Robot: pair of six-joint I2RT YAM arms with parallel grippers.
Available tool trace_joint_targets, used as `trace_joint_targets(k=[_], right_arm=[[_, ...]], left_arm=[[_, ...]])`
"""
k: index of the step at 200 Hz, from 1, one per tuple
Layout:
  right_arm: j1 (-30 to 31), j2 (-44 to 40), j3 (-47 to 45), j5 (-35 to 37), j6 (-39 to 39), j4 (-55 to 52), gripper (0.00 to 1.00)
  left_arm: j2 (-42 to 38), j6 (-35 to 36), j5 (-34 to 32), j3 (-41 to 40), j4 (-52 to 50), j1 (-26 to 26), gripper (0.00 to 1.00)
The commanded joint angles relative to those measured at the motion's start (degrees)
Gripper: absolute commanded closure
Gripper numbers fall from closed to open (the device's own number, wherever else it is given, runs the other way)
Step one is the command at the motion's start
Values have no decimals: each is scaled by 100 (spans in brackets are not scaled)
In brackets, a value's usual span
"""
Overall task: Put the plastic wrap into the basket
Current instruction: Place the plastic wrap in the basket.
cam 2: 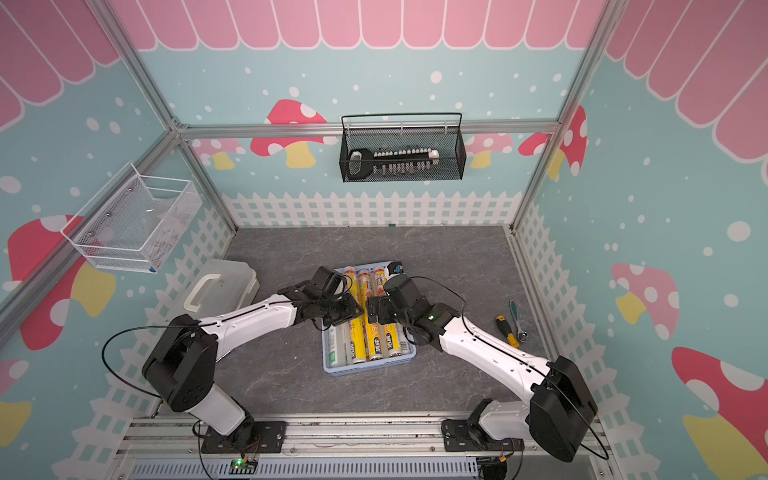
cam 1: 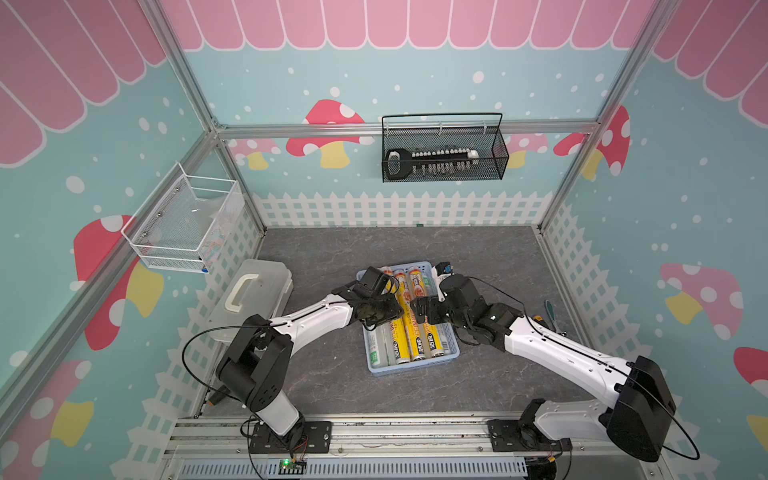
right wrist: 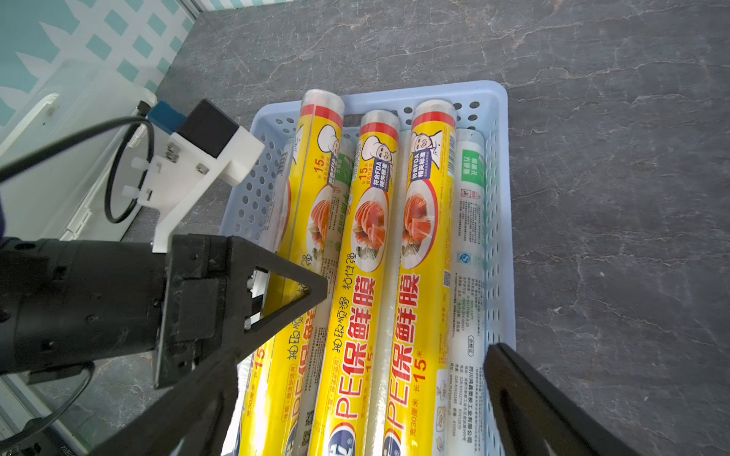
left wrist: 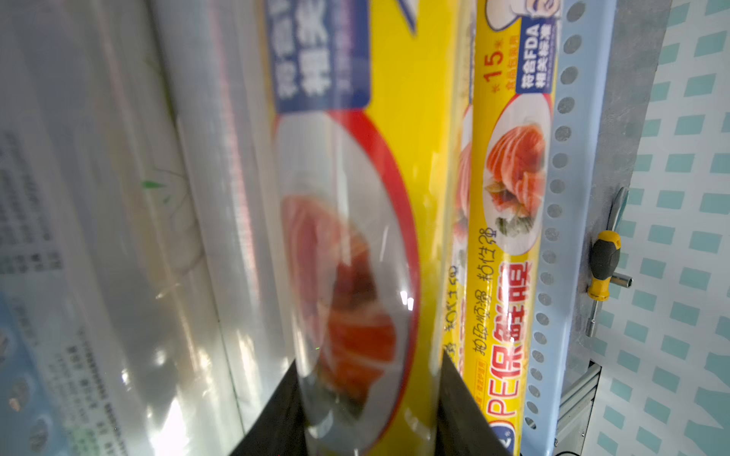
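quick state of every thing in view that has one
left gripper, shut on yellow roll
right gripper, open above the basket
yellow roll, gripped, over the basket
plastic wrap, lying lengthwise in basket
basket, flat on table
storage box, lid closed
screwdriver, lying on table
black wire basket, hanging, holding tools

We have the basket [cam 1: 413,365] mid-table [cam 1: 332,257], long side running front to back. The plastic wrap rolls [cam 1: 417,332] lie in it lengthwise, side by side, some on top of others. The left gripper [cam 1: 381,309] is over the basket's left half, with one upper roll [left wrist: 355,237] between its fingers [left wrist: 268,426]. The right gripper [cam 1: 416,311] is over the right half, facing it. The lidded box [cam 1: 253,299] is on the table left of the basket, against the left wall. The screwdriver [cam 2: 507,330] and ratchet [cam 2: 516,320] are just beside each other right of the basket, near the right wall. The back-wall mesh basket [cam 1: 494,160] has a bit holder [cam 1: 432,160] lying in it. The left-wall mesh basket [cam 1: 183,232] hangs above the box.
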Motion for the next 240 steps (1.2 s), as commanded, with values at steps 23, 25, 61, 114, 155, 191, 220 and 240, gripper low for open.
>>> trace_joint_targets(k=[23, 25, 61, 114, 155, 191, 220, 240], right_arm=[[-41, 89, 84, -61, 13, -17, 1], [-38, 85, 80, -65, 16, -18, 1], [-43, 47, 85, -17, 4, -16, 1], [-48, -105, 70, 257, -90, -83, 1], [-77, -701, -27, 1404, -622, -275, 1], [-296, -1378, -250, 2437, -1609, -199, 1], [-708, -1828, -511, 2748, -2219, -47, 1], [-1017, -2125, -770, 2851, -2449, 115, 1]], left_arm=[[-3, -18, -138, 129, -333, -32, 50], [-17, -13, -156, 135, -350, -30, 49], [-100, 31, -279, 226, -472, -27, 43], [-550, 149, -653, 209, -508, -30, 42], [-1359, 478, -1552, 75, -499, -22, 42], [-2187, 866, -2486, -177, -393, 89, 40], [-2845, 1210, -3014, -510, -183, 353, 39], [-3236, 1399, -3181, -756, -86, 655, 35]])
